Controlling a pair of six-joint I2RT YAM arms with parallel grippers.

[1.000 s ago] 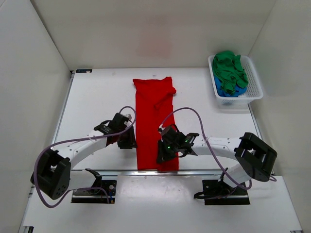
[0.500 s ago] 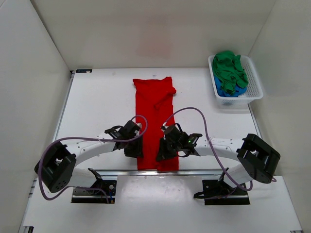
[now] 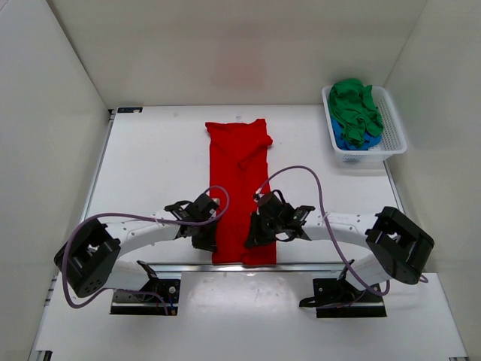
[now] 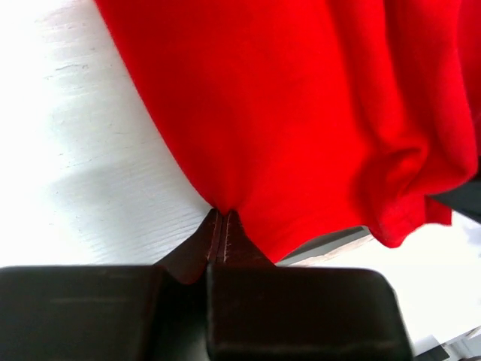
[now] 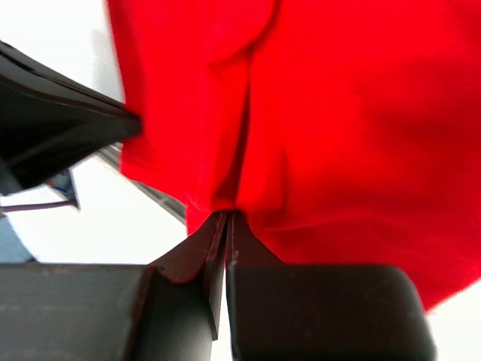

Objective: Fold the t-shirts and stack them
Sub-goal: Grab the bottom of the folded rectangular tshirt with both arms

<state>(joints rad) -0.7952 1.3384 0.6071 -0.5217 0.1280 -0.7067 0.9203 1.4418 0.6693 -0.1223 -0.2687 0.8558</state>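
The red t-shirt lies folded into a long narrow strip down the middle of the table. My left gripper is shut on its near left edge, and the red cloth hangs from the closed tips. My right gripper is shut on the middle of the strip, close to its near end, with red cloth bunched at its tips. The near end is lifted slightly off the table. The green t-shirt lies crumpled on the blue t-shirt in the basket.
The white perforated basket stands at the far right of the table. White walls close in the back and both sides. The table's near edge runs just below the shirt's end.
The left gripper has moved toward the near end of the red shirt. The left gripper came in from the left and closed on the shirt's edge. The near end is still about as wide as before.
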